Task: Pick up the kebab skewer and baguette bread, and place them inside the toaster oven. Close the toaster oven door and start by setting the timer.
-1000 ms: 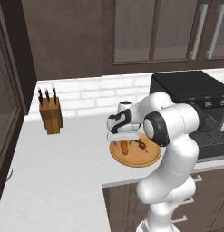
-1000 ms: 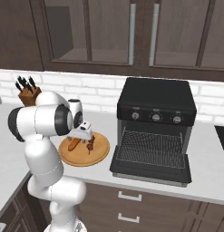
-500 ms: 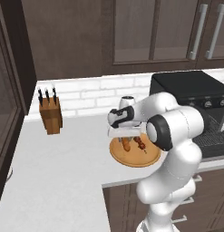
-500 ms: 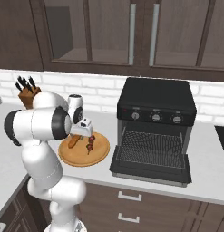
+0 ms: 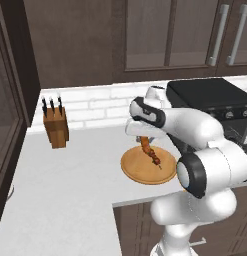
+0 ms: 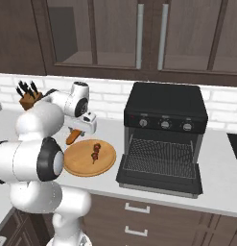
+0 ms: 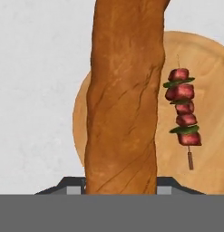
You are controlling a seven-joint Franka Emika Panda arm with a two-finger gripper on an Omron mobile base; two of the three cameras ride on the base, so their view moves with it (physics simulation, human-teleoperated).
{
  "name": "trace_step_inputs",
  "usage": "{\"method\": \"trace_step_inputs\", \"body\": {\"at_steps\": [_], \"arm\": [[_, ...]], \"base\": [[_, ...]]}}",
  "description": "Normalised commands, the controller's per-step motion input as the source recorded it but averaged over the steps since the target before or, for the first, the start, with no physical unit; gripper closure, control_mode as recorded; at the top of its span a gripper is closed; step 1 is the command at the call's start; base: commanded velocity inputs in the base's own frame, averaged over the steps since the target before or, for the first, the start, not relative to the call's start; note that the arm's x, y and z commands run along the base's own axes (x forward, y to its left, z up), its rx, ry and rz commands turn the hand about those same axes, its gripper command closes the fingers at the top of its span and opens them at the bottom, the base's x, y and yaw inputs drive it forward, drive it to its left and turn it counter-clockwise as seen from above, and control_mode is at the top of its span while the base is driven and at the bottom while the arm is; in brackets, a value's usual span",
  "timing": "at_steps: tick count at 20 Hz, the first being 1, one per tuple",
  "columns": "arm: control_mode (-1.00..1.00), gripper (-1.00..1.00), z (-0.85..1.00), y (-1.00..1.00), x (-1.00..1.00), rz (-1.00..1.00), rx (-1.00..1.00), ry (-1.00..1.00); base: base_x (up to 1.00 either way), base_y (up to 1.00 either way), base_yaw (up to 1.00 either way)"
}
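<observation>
My gripper (image 7: 121, 183) is shut on the baguette bread (image 7: 122, 99), an orange-brown loaf running up the middle of the hand view. It hangs from the gripper (image 5: 144, 134) just above the round wooden plate (image 5: 136, 171). The kebab skewer (image 7: 182, 113), with dark red chunks, lies on the plate (image 7: 213, 81) beside the loaf. In the right base view the gripper (image 6: 81, 126) holds the baguette (image 6: 72, 138) over the plate's left edge, with the skewer (image 6: 95, 152) to its right. The black toaster oven (image 6: 165, 103) stands to the right, its door (image 6: 158, 181) folded down and the wire rack showing.
A wooden knife block (image 5: 56, 128) stands at the back left of the white counter (image 5: 70, 185). Dark cabinets hang above the brick backsplash. The plate (image 6: 79, 163) sits close to the counter's front edge, just left of the open oven door.
The gripper has shut on the baguette and lifted it off the plate. The skewer has stayed on the plate.
</observation>
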Motion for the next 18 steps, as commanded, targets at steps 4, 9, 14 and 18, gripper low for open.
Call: {"method": "trace_step_inputs", "body": {"at_steps": [4,9,14,18], "arm": [[-1.0,1.0,0.86,-0.46,-0.9,-0.19,0.2,-0.11],[-1.0,1.0,0.64,-0.64,-0.97,-0.23,0.24,-0.11],[-1.0,1.0,0.56,-0.71,-0.97,-0.31,0.24,-0.06],[-1.0,1.0,0.42,-0.85,-0.55,-0.34,0.21,-0.04]], "base": [[0.0,0.0,0.0],[0.0,0.0,0.0],[0.0,0.0,0.0],[0.0,0.0,0.0]]}}
